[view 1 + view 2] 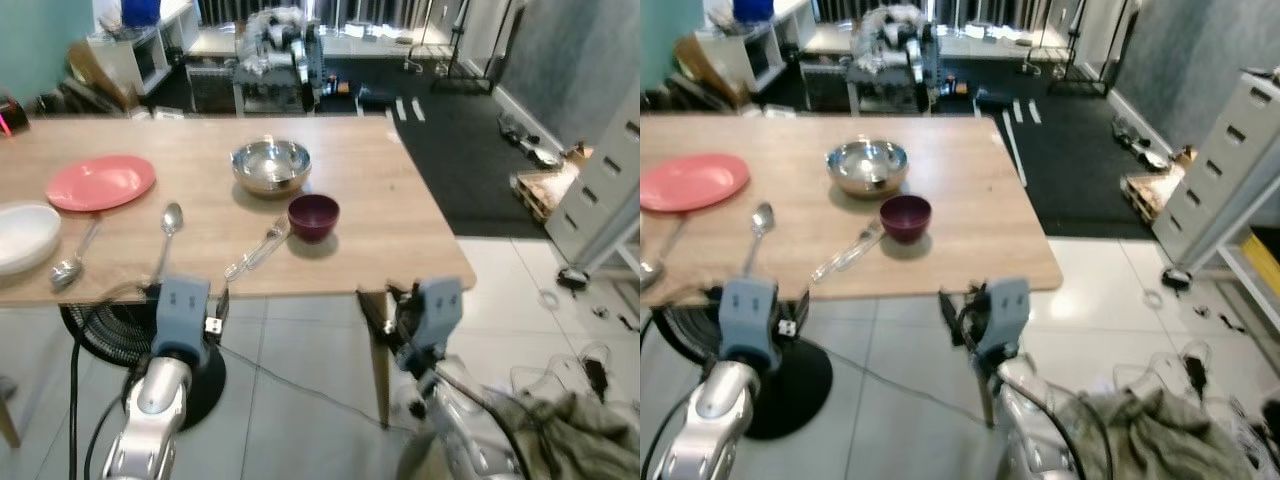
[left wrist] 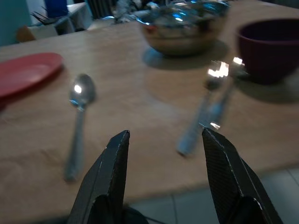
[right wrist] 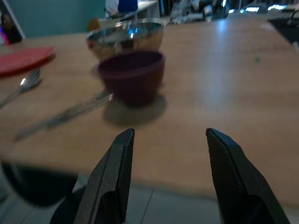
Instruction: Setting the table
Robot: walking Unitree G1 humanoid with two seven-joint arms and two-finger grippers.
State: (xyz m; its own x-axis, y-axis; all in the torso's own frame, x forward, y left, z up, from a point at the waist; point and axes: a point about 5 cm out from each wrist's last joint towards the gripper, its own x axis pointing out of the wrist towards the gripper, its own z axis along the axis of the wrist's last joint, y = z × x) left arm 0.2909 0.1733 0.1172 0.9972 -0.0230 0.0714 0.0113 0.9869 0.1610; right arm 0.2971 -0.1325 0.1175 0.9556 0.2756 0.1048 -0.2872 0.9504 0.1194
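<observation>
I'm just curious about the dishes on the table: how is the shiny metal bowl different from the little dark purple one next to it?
The metal bowl is silver and mirror-bright; the purple bowl is dark maroon and dull. The metal bowl is clearly wider, the purple bowl narrower and cup-like. The metal bowl sits farther from the table's near edge, the purple bowl closer, with two silver utensils lying beside it. Both stand upright, apart from each other.

No readable text from where I sit.

I find no label, brand, number or sign on the wooden table point(image 1: 400, 215), the dishes or the cutlery; the far shelves are perhaps too blurred to show any lettering.
</observation>
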